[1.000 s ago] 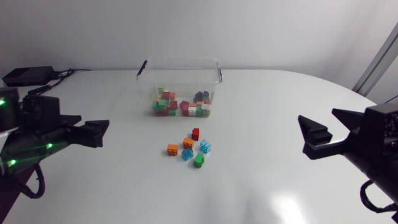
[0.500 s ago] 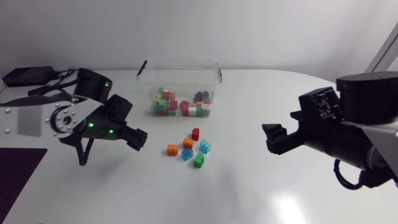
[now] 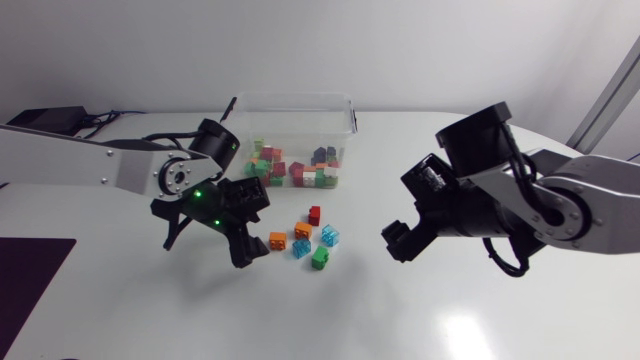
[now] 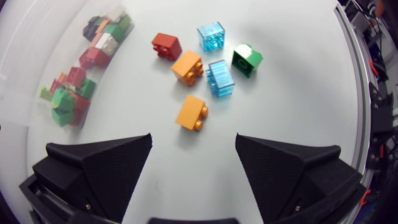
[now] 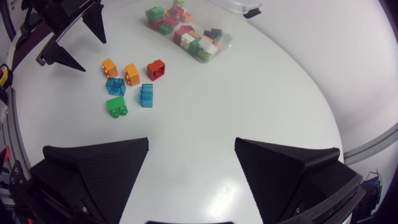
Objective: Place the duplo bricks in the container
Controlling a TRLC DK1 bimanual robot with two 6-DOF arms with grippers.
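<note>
Bricks [image 3: 272,168] inside the clear container [image 3: 290,99] are too jumbled to count. Its long side runs left-to-right across the desk [image 3: 400,305]. The left claw [image 4: 193,138] and right claw [image 5: 192,142] both gape, empty.

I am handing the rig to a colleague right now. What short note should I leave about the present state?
Left gripper: open, empty, an orange brick just ahead of it.
Right gripper: open, empty, above the table, apart from the loose group.
Container: upright, many bricks inside; that part is done.
Left to do: six loose bricks lie in front of the container, none gripped.
</note>
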